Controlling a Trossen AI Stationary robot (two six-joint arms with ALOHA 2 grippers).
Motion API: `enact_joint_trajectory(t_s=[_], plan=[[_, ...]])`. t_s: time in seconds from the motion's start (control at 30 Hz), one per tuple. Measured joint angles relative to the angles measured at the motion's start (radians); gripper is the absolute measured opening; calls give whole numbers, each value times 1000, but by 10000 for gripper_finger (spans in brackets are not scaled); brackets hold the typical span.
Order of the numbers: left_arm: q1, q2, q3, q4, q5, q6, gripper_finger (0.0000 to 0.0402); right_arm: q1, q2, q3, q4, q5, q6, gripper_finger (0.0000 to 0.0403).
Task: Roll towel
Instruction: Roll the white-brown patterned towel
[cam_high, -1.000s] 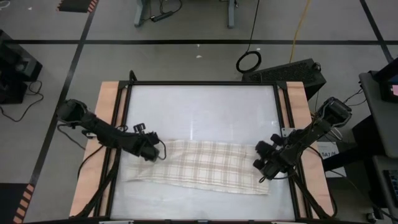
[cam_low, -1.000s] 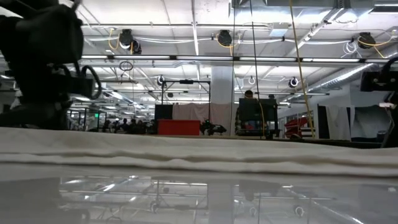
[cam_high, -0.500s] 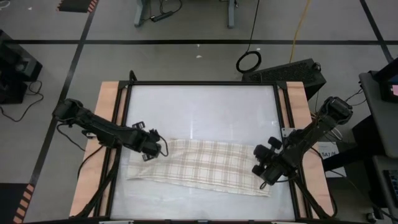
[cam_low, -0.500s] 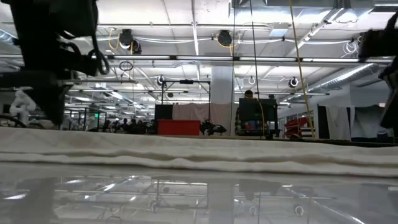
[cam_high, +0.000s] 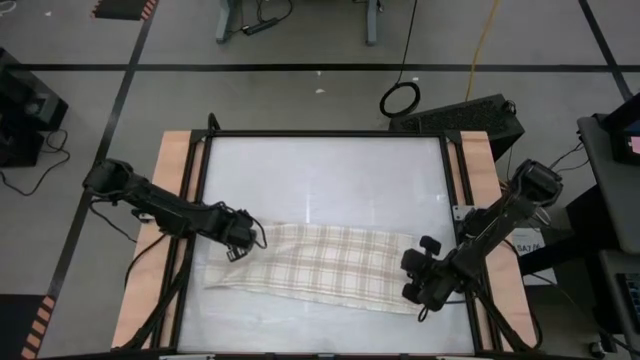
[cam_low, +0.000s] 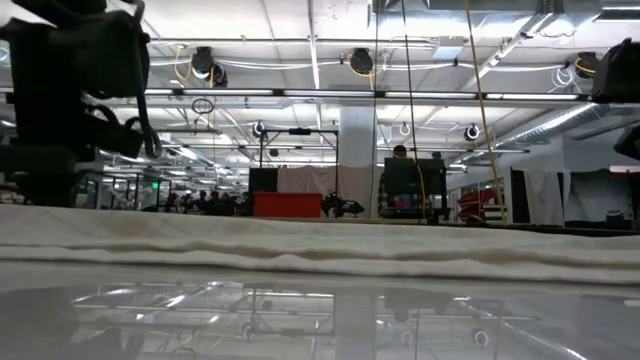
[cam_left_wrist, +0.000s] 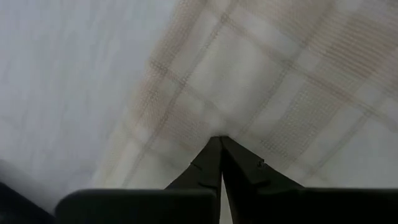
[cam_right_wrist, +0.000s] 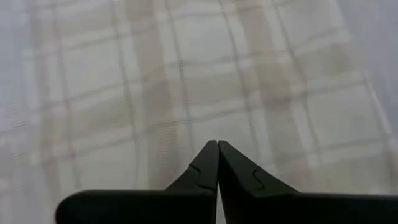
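With the left gripper (cam_high: 243, 240) and right gripper (cam_high: 415, 284) pressed together, pinching opposite ends of the towel (cam_high: 320, 265), keep both ends level and move them together for an even roll.

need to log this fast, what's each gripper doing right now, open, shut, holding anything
Left gripper: shut, tips over the towel near its left end; a pinch of cloth cannot be told.
Right gripper: shut, over the towel's right end; a pinch cannot be told.
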Motion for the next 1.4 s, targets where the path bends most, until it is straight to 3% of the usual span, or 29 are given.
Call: enact_joint_trajectory(t_s=[0.33,0.57,0.7,0.83,0.93,1.07,1.2,1.33,1.4], plan=[[98,1,-30,54,-150,46,5,11,110,3,92,-57,44,0],[190,1,-31,221,-261,191,5,18,113,1,258,-99,48,0],[263,1,-30,295,-384,253,5,19,115,0,328,-116,52,0],[331,1,-22,296,-497,274,5,19,115,14,309,-101,39,0],[341,-6,25,235,-486,252,5,10,90,42,248,-96,0,0],[285,-31,102,169,-375,158,5,-20,37,117,52,-105,-45,0],[142,-64,122,198,-258,42,5,-78,-9,198,-47,-92,-212,0],[-62,-67,122,205,-221,-146,5,-207,-19,219,65,62,-527,0],[-170,-66,121,208,-219,-260,5,-293,-5,221,197,75,-714,0]])
